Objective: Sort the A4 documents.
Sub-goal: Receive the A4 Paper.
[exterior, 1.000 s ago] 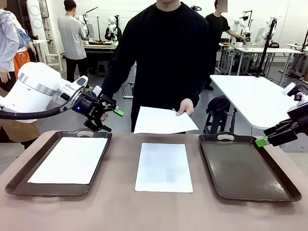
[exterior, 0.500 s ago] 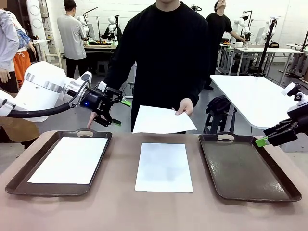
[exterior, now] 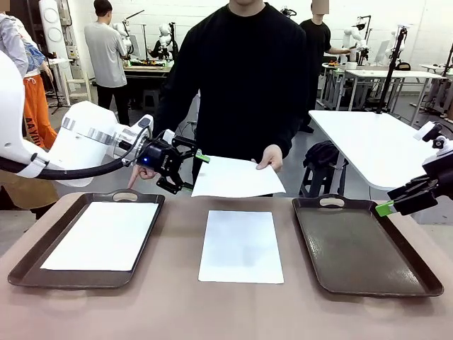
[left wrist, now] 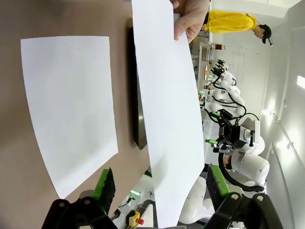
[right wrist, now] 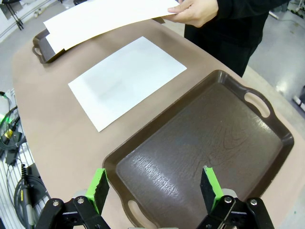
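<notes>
Left gripper: jaws wide apart and empty, at the 9 o'clock edge of the offered sheet; I cannot tell whether it touches.
Right gripper: jaws apart, nothing held, hovering by the 3 o'clock rim of the bare tray.
Offered sheet: plain white, thin A4 paper, held in the air over the table's 12 o'clock edge by the person's hand at its 2 o'clock corner.
Centre sheet: same white paper, flat on the brown table between the trays.
Left tray: dark brown, handled, rectangular, at 9 o'clock, with a white tray sheet inside.
Bare tray: matching dark brown tray at 3 o'clock.
Step in hand: a handover, probably; the left arm reaches for the offered sheet.
Next move: slide both fingers over the sheet's edge, then close gently; thin paper will flex and could slip or crease.
</notes>
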Tool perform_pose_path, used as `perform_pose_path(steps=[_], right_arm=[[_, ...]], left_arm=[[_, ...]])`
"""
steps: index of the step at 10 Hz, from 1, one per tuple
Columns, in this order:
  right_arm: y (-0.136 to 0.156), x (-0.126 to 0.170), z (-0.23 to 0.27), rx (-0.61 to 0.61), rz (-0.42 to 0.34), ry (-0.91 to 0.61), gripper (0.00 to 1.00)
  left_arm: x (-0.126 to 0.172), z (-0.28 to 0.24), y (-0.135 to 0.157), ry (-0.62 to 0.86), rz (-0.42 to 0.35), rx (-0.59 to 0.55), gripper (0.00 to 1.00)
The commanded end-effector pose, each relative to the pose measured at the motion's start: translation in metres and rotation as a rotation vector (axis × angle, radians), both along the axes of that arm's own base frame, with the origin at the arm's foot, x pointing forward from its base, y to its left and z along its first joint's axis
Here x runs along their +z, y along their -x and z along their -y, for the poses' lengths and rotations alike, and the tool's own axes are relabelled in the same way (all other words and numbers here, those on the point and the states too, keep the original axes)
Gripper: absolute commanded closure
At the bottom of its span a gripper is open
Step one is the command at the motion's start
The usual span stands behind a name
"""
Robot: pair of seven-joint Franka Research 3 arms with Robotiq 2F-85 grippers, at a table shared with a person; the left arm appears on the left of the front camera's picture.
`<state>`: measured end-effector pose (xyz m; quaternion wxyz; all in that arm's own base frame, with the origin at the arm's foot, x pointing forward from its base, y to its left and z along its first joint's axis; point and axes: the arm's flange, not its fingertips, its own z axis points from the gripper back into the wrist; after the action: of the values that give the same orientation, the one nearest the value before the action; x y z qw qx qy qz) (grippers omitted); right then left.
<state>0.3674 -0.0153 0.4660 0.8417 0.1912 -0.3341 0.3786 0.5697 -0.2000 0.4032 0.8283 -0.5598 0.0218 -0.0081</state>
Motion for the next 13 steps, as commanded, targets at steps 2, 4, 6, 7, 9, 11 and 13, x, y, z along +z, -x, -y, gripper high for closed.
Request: perform_pose_path(steps=[2, 4, 6, 7, 9, 11, 13], right_arm=[[-0.005, -0.002, 0.001, 0.016, 0.010, -0.023, 0.00], [-0.005, -0.002, 0.001, 0.016, 0.010, -0.023, 0.00], [-0.005, -0.002, 0.001, 0.016, 0.010, -0.023, 0.00], [-0.005, -0.002, 0.001, 0.016, 0.010, -0.023, 0.00], [-0.005, -0.002, 0.001, 0.016, 0.010, -0.023, 0.00], [-0.005, -0.002, 0.001, 0.016, 0.010, -0.023, 0.00], [-0.005, -0.002, 0.001, 0.016, 0.010, -0.023, 0.00]], left_arm=[[0.004, 0.006, -0.017, 0.054, -0.026, 0.032, 0.00], [-0.002, 0.006, -0.024, 0.096, -0.077, 0.044, 0.00], [-0.014, 0.010, -0.024, 0.103, -0.100, 0.043, 0.00], [-0.019, 0.012, -0.023, 0.115, -0.110, 0.037, 0.00], [-0.020, 0.006, -0.022, 0.125, -0.082, 0.053, 0.00], [-0.017, 0.004, -0.019, 0.131, -0.041, 0.062, 0.19], [-0.018, 0.003, -0.018, 0.122, -0.057, 0.068, 0.38]])
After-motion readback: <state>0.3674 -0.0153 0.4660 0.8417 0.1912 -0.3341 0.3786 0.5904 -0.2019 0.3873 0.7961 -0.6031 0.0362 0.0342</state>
